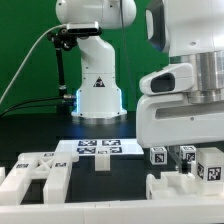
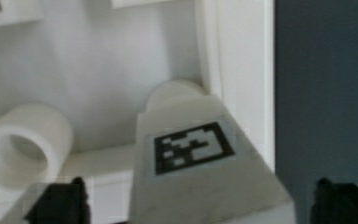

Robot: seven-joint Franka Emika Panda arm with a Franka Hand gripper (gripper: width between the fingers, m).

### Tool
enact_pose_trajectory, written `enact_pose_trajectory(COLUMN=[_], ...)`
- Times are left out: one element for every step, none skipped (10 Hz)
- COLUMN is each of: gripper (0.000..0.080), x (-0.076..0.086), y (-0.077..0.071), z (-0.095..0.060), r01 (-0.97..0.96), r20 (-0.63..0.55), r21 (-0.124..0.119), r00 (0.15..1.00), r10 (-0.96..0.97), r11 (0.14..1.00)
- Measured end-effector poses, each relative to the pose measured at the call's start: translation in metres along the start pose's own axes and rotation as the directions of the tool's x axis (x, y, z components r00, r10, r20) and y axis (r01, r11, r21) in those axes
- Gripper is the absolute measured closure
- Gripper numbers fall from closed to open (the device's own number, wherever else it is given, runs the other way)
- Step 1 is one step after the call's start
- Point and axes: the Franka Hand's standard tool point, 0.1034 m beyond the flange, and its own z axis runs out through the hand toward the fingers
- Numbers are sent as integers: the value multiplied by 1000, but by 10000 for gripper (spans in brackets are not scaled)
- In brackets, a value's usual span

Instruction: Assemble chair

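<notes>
Wrist view, tagged chair part betw open gripper

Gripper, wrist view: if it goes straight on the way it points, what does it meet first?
Most likely the matte white plastic chair part with the black-and-white square marker tag, lying right between the open gripper's black fingertips. The distance to it is unclear.

the gripper's fingertips are cut off at the wrist view's edge, and the tagged chair part is blurred.
</notes>
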Motion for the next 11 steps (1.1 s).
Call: enact_pose_trajectory(gripper=[352, 514, 514, 514, 514, 514, 514, 514, 514, 514, 514], x=[0, 0, 0, 0, 0, 0, 1, -1, -1, -1, -1], y=[0, 0, 0, 0, 1, 2, 2, 0, 0, 1, 1], z=[0, 0, 0, 0, 0, 0, -2, -1, -1, -1, 0], r01=[-13, -84, -163, -192, -369, -541, -728, -852, -929, -955, -955], r20=[0, 0, 0, 0, -1, -1, -4, -5, 1, 3, 3], r21=[0, 1, 1, 0, -6, -11, -15, -17, -14, -14, -14], r00=[1000, 996, 987, 981, 930, 841, 686, 524, 369, 295, 296], r10=[13, 84, 163, 192, 369, 541, 728, 852, 929, 955, 955], r11=[1000, 996, 987, 981, 930, 841, 686, 523, 369, 295, 296])
